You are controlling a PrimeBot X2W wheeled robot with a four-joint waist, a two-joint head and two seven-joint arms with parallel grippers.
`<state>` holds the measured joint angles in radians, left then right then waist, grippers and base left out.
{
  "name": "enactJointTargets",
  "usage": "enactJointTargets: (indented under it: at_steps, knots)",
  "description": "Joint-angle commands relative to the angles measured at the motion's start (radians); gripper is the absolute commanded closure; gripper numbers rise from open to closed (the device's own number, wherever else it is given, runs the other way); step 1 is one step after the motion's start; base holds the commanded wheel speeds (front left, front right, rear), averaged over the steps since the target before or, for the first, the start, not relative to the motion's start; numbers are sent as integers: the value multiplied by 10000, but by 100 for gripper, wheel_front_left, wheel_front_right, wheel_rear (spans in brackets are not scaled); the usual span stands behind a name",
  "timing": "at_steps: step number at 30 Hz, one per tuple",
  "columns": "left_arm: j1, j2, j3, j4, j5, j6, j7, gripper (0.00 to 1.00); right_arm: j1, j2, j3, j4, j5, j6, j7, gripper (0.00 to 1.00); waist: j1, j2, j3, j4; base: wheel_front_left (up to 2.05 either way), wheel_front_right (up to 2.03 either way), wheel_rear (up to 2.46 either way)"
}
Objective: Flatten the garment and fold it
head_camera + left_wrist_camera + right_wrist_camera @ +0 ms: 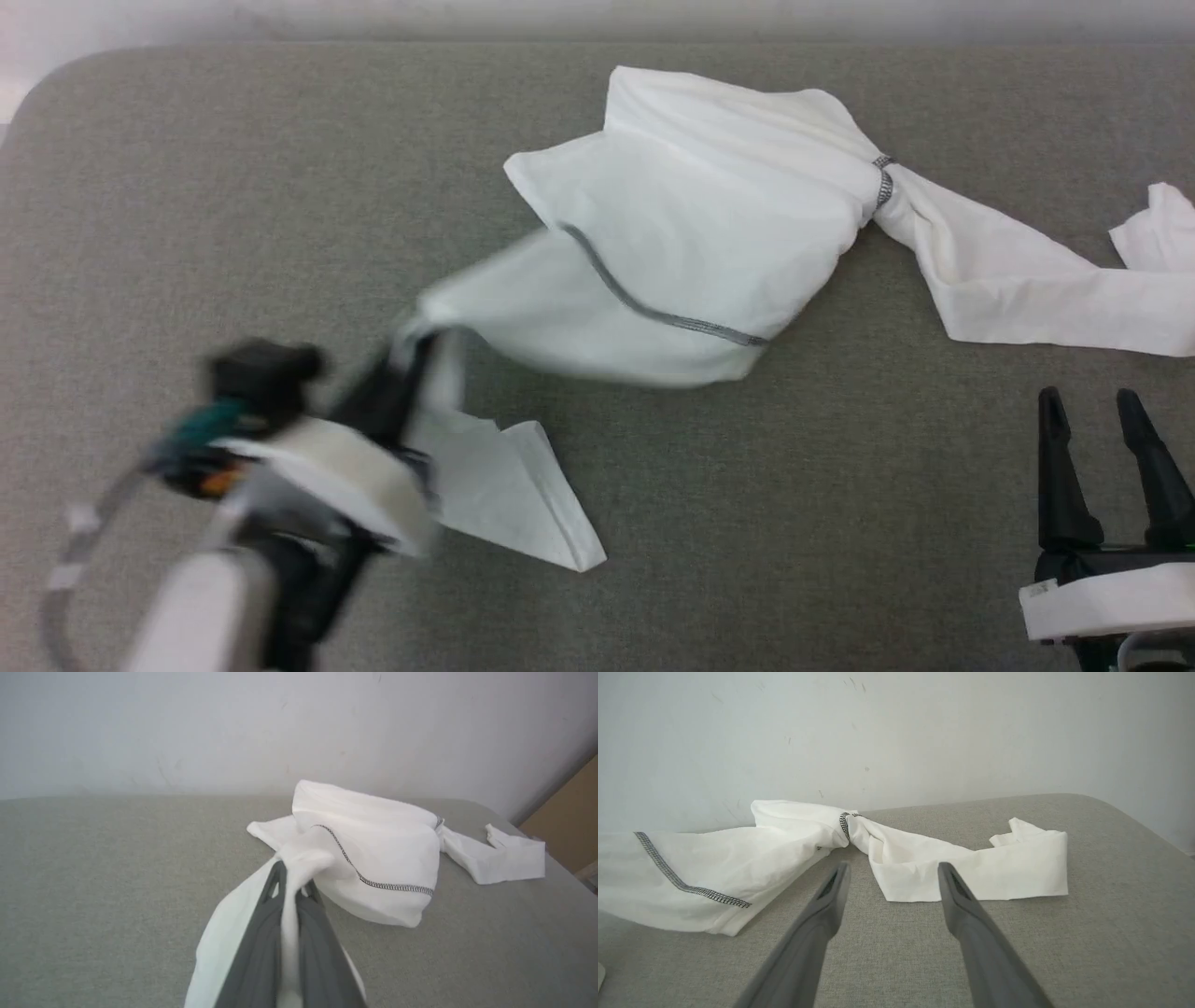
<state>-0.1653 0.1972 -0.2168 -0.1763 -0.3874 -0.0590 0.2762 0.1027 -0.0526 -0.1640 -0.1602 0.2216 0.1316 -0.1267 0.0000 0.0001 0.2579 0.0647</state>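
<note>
One bunched edge of the T-shirt is clamped in our left end effector, we judge to drag it flat over the bench; right end effector open, empty.

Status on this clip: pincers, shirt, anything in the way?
Left pincer shut on garment, bunched fold. Right pincer open, off cloth. Garment twisted, not flat. Nothing in the way.

The garment lies on the bench, its bulk at the middle and a strip trailing off to the right. My left claw is at its near-left corner, cloth pinched in it, with a flap lying just before it. My right claw stands at the near right, before the strip and apart from it. A wall rises behind the bench.
</note>
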Motion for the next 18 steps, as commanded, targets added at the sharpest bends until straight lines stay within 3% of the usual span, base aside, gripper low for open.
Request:
enactJointTargets:
  at_steps: [1,5,8,11,14,17,18]
  knots:
    - [-88,325,524,-488,-189,154,93,100,-109,24,-22,-41,47,-9,-19,0,0,-1,1,88,0,0,0]
    - [-183,1185,2390,-1674,-956,633,710,100,-128,24,21,-105,67,-9,99,0,0,-1,159,138,0,0,0]
    - [-270,1606,3448,-1369,-1556,853,1087,100,-196,24,67,-171,22,-9,253,0,0,-1,388,83,0,0,0]
    - [-357,2002,3755,-396,-1513,820,1151,100,-280,24,106,-244,-45,-9,389,0,0,-1,622,18,0,0,0]
    - [-534,1820,3563,558,-1534,721,871,100,-346,24,133,-321,-76,-9,490,0,0,-1,783,-42,0,0,0]
    - [-696,1463,3315,1222,-1635,602,510,55,-387,24,116,-371,-102,-9,562,0,0,-1,832,-60,0,0,0]
    - [-731,1391,3214,1325,-1597,572,412,7,-393,24,111,-377,-106,-9,586,0,0,-1,826,-60,0,0,0]
